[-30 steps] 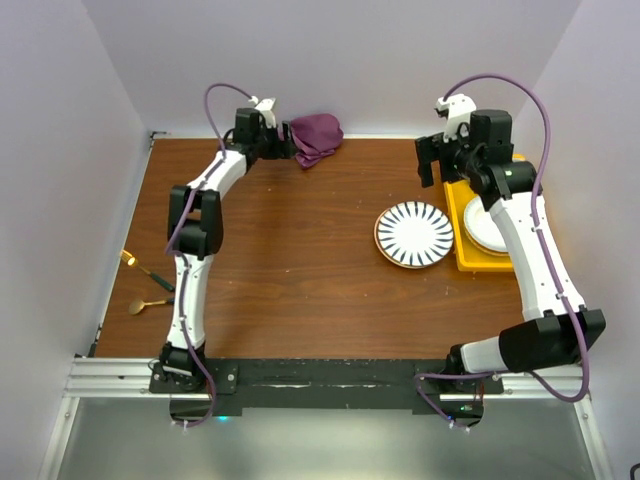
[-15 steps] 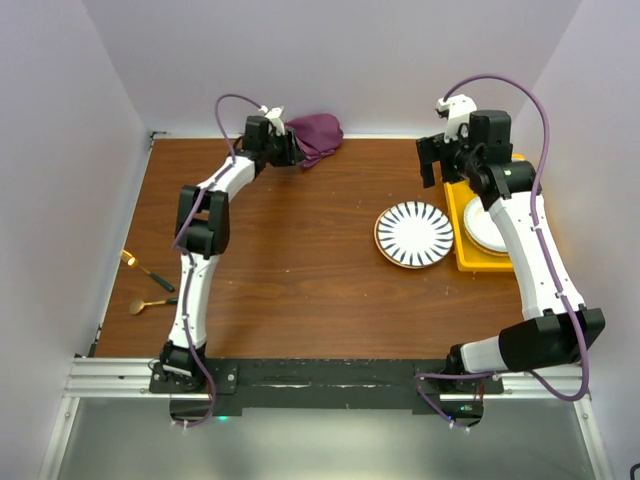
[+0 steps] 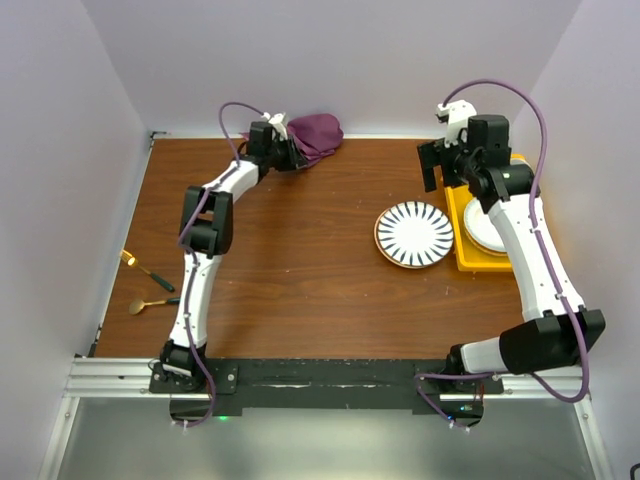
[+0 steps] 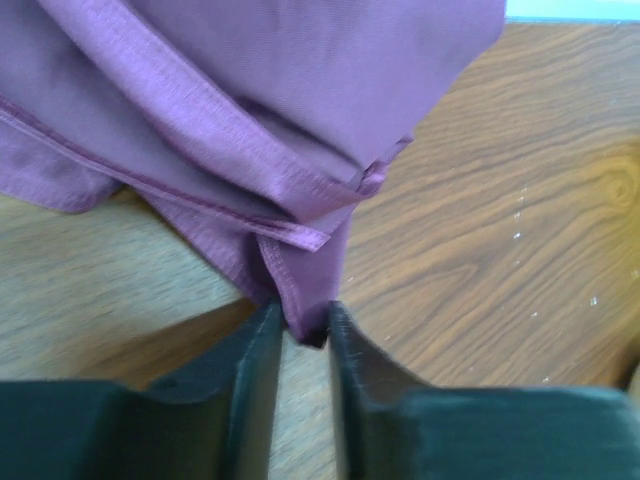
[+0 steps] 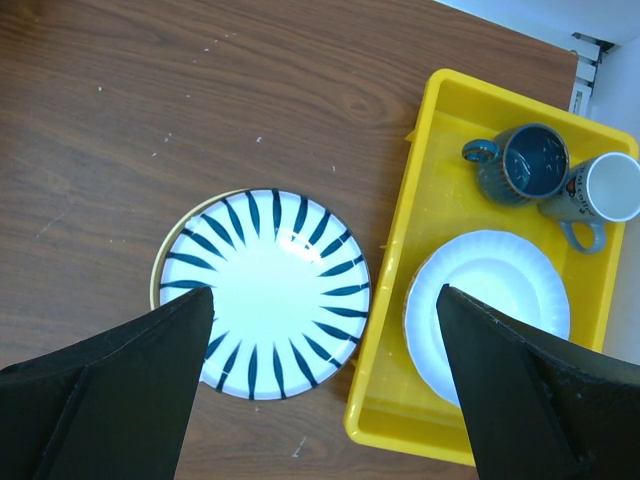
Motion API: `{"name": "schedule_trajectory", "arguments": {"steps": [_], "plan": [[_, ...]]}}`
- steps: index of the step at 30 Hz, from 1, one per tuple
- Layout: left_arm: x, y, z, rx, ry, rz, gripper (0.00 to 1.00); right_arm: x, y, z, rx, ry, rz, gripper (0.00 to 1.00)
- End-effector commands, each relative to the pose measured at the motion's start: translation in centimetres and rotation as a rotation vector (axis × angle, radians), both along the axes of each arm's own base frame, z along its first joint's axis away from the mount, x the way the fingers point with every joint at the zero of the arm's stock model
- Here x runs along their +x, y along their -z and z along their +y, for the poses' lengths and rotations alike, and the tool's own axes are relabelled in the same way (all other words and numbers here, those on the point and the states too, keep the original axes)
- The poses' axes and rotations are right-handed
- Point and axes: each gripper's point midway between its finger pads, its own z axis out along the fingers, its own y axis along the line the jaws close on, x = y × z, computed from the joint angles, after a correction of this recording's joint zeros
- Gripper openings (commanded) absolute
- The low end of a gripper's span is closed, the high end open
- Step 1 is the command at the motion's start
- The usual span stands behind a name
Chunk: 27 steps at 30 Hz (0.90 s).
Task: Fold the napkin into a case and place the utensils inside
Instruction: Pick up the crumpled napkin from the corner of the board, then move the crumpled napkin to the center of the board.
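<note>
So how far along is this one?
Done: nothing yet; the napkin lies crumpled at the far edge. In hand: the left gripper pinches one napkin corner. Left: folding it, then loading the utensils, which lie at the table's left edge. The right gripper hangs open near the plate.

My left arm [image 3: 190,295] and right arm [image 3: 535,250] wear white shells with black joints. A purple cable [image 3: 240,103] loops off each wrist. Above the rail [image 3: 110,378], both bases [image 3: 180,374] are black. My fingers [image 5: 110,390] are matte black wedges.
</note>
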Motion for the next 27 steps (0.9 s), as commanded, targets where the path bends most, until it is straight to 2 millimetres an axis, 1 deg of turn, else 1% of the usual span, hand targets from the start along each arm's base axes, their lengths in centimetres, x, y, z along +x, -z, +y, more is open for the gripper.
{"name": "schedule_trajectory", "arguments": {"steps": [1, 2, 5, 6, 7, 8, 9, 10, 11, 12, 13, 14, 15, 16, 17, 18, 19, 20, 21, 22, 23, 24, 25, 26, 27], "plan": [[1.9, -4.9, -1.6, -0.039, 0.05, -0.169, 0.13, -0.8, -1.9, -0.6, -0.017, 0.008, -0.06, 0.98], [2.0, -5.8, -1.7, -0.039, 0.058, -0.19, 0.0, -0.8, -1.9, -0.5, -0.015, 0.004, -0.058, 0.98], [1.4, -9.1, -2.0, -0.016, 0.132, -0.27, 0.0, -0.6, -2.0, -0.1, -0.013, -0.021, -0.065, 0.98], [0.8, -11.9, -2.3, -0.011, 0.166, -0.321, 0.0, -0.6, -2.0, 0.2, -0.006, -0.042, -0.066, 0.98], [-0.3, -13.0, -2.7, 0.01, 0.247, -0.352, 0.0, -0.3, -2.2, 0.3, -0.006, -0.047, -0.083, 0.98], [-1.0, -14.3, -2.8, 0.021, 0.283, -0.379, 0.0, -0.1, -2.3, 0.3, -0.005, -0.047, -0.092, 0.98], [-2.4, -17.3, -2.8, 0.035, 0.323, -0.417, 0.0, 0.1, -1.9, 0.9, 0.012, -0.074, -0.089, 0.98], [-3.8, -19.0, -3.1, 0.061, 0.42, -0.483, 0.0, 0.6, -2.3, 1.5, 0.032, -0.101, -0.11, 0.98], [-4.8, -20.7, -3.2, 0.08, 0.465, -0.523, 0.0, 0.9, -2.2, 2.0, 0.045, -0.122, -0.116, 0.98], [-7.0, -23.2, -3.2, 0.105, 0.509, -0.541, 0.0, 1.3, -2.3, 2.4, 0.06, -0.139, -0.125, 0.98], [-8.3, -24.9, -3.2, 0.151, 0.578, -0.612, 0.0, 2.1, -2.5, 3.3, 0.09, -0.17, -0.147, 0.98], [-9.6, -26.5, -3.0, 0.176, 0.608, -0.644, 0.0, 2.6, -2.6, 3.7, 0.106, -0.183, -0.157, 0.98], [-12.2, -28.4, -2.6, 0.2, 0.641, -0.638, 0.0, 3.1, -2.9, 4.1, 0.119, -0.196, -0.172, 0.98], [-13.5, -29.3, -2.1, 0.261, 0.688, -0.698, 0.0, 4.0, -2.8, 4.7, 0.137, -0.214, -0.185, 0.98], [-14.9, -28.7, -1.6, 0.287, 0.715, -0.68, 0.0, 4.2, -2.8, 5.6, 0.168, -0.252, -0.184, 0.98], [-17.8, -30.2, -0.5, 0.317, 0.737, -0.675, 0.0, 4.5, -3.4, 6.3, 0.189, -0.282, -0.194, 0.98], [-19.1, -30.5, 0.3, 0.369, 0.777, -0.713, 0.0, 4.8, -3.2, 6.9, 0.203, -0.309, -0.185, 0.98], [-20.6, -29.6, 1.0, 0.379, 0.801, -0.682, 0.0, 5.1, -2.3, 8.0, 0.235, -0.36, -0.152, 0.98], [-22.3, -30.9, 3.2, 0.399, 0.772, -0.674, 0.0, 5.4, -2.6, 8.6, 0.25, -0.391, -0.15, 0.98], [-22.8, -31.3, 4.7, 0.364, 0.721, -0.637, 0.0, 5.3, -2.0, 9.1, 0.257, -0.42, -0.122, 0.98], [-22.9, -30.0, 6.8, 0.326, 0.666, -0.565, 0.0, 5.4, -0.9, 10.2, 0.288, -0.478, -0.084, 0.98], [-22.2, -30.1, 11.1, 0.317, 0.55, -0.524, 0.0, 5.4, -0.6, 10.5, 0.299, -0.497, -0.072, 0.98], [-21.8, -28.6, 14.1, 0.325, 0.471, -0.446, 0.0, 5.3, 0.0, 11.0, 0.315, -0.515, -0.05, 0.98], [-22.9, -25.4, 16.0, 0.33, 0.453, -0.311, 0.0, 5.4, 0.7, 11.5, 0.325, -0.526, -0.03, 0.98], [-23.2, -22.7, 17.8, 0.364, 0.446, -0.232, 0.0, 5.5, 2.0, 12.5, 0.33, -0.54, 0.006, 0.98]]}}
